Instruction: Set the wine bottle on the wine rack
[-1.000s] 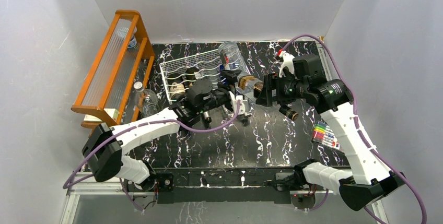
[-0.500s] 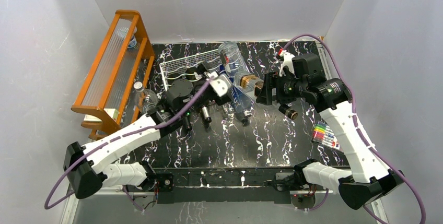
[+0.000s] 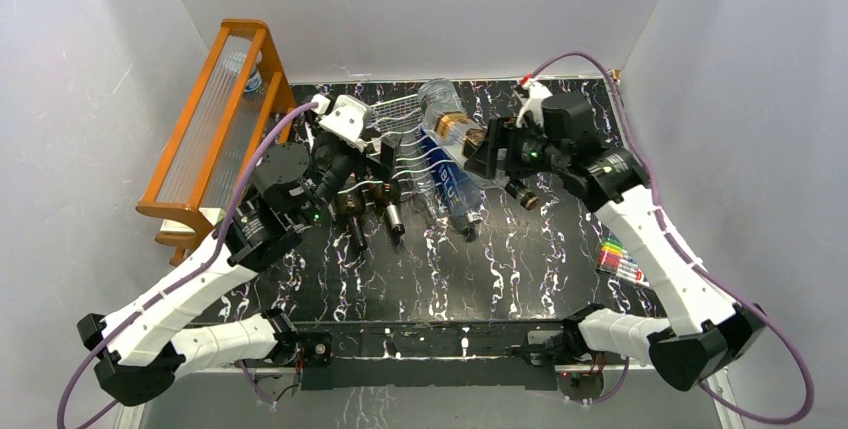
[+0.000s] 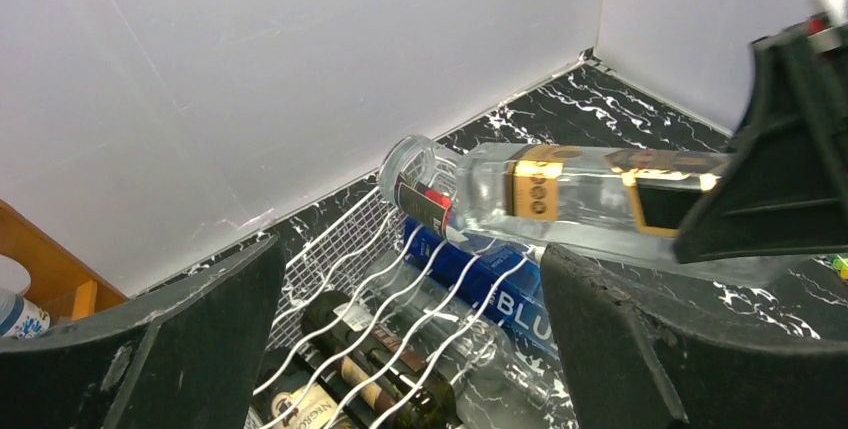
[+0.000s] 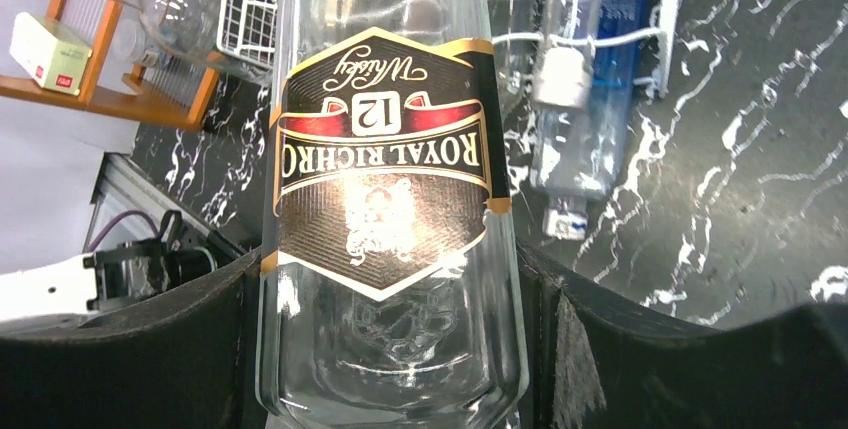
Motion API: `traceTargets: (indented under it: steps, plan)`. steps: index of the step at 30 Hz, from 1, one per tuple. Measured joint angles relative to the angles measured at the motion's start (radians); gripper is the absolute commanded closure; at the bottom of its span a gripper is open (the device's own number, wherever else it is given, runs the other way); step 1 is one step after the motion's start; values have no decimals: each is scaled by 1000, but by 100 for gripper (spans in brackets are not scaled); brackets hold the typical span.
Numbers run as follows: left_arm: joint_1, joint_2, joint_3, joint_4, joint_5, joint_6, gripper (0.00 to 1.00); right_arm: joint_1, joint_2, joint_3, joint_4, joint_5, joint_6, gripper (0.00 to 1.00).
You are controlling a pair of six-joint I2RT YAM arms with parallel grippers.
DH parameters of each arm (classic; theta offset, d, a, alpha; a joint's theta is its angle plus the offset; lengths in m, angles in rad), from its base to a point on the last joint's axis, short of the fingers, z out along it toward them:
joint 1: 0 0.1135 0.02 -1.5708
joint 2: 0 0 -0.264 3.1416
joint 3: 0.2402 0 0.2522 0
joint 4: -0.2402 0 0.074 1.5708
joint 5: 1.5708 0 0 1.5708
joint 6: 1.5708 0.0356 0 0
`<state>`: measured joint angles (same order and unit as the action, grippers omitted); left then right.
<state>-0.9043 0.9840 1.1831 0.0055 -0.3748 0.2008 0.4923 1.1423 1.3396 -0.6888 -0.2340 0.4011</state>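
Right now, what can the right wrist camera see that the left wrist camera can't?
Only the right wrist view: the front label of the clear bottle, upside down, and a small white box. Only the left wrist view: dark bottles lying in the wire rack. Both: the clear bottle gripped in the right claw, the rack, a blue-labelled bottle lying in it, and part of the orange shelf.
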Motion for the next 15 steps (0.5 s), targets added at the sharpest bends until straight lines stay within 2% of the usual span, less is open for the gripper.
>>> traceTargets:
  steps: [8,15]
  plan:
    - [14,69,134,-175,-4,-49,2,214,190,-7,188,195,22,100]
    - [209,160,173,-281,102,-189,2,290,351,-7,332,338,42,100]
